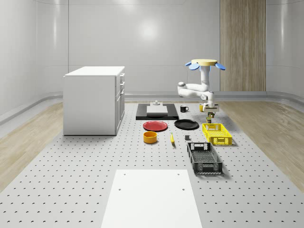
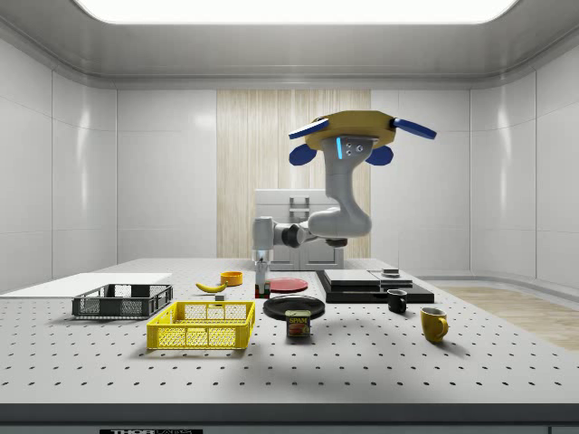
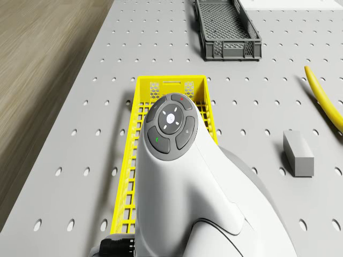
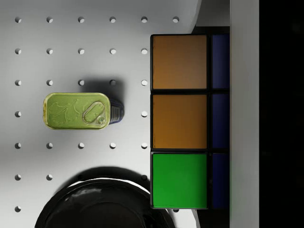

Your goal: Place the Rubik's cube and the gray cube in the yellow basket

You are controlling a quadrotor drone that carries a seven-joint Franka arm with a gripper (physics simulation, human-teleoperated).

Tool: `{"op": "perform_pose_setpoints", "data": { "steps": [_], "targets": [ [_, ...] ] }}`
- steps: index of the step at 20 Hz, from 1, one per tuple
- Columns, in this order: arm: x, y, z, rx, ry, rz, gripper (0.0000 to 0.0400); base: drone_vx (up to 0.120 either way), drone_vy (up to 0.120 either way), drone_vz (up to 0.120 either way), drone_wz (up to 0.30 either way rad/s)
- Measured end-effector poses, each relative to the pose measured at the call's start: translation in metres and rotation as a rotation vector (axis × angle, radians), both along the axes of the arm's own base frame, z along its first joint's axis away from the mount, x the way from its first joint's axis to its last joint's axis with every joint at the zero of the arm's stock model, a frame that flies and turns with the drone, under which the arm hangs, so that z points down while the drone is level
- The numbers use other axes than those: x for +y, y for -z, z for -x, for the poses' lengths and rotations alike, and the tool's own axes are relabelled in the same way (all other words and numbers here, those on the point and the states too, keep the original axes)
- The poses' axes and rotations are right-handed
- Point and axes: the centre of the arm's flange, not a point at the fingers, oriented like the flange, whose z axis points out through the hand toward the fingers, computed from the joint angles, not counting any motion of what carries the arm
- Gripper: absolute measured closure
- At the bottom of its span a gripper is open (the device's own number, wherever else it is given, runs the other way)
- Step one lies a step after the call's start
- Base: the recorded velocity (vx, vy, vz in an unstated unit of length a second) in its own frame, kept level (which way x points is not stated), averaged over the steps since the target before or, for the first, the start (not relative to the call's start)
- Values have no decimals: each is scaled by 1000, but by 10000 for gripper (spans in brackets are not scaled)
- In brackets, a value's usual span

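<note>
Wrist view has the Rubik's cube (image 4: 179, 121) right up against the lens, two orange tiles and one green on one face, a blue face beside it. The gripper (image 1: 210, 110) looks clamped on it, cube off the table (image 1: 71, 180), above a tin can (image 4: 76, 110) and a black plate (image 4: 102, 204). Judgement: rigid plastic, light, glossy tiles so a bit slippery; flat opposite faces are the right place to pinch, and the layers could twist if it is squeezed off-centre. The finger pads themselves are hard to pick out, and most of the cube is cut off. In the whole-scene view the yellow basket (image 1: 219, 141) sits at roughly 6 o'clock from the gripper, near but not under it, so the cube is not in yet. The gray cube (image 3: 298, 152) lies on the table at the basket's 9 o'clock, apart from it; a small stiff block, its sides free for gripping. The drone (image 1: 205, 63) hovers at the basket's 12 o'clock. In the drone view the arm hides part of the basket.
</note>
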Motion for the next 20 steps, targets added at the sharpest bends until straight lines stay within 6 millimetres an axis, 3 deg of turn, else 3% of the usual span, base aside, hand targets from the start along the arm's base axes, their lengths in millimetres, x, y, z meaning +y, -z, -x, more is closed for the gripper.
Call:
{"op": "perform_pose_setpoints", "data": {
  "steps": [8,11,20],
  "targets": [
    [0,0,0,0,0,0,75,120,0,0,0],
    [0,0,0,0,0,0,75,120,0,-120,0],
    [0,0,0,0,0,0,75,111,0,0,0]
  ]
}}
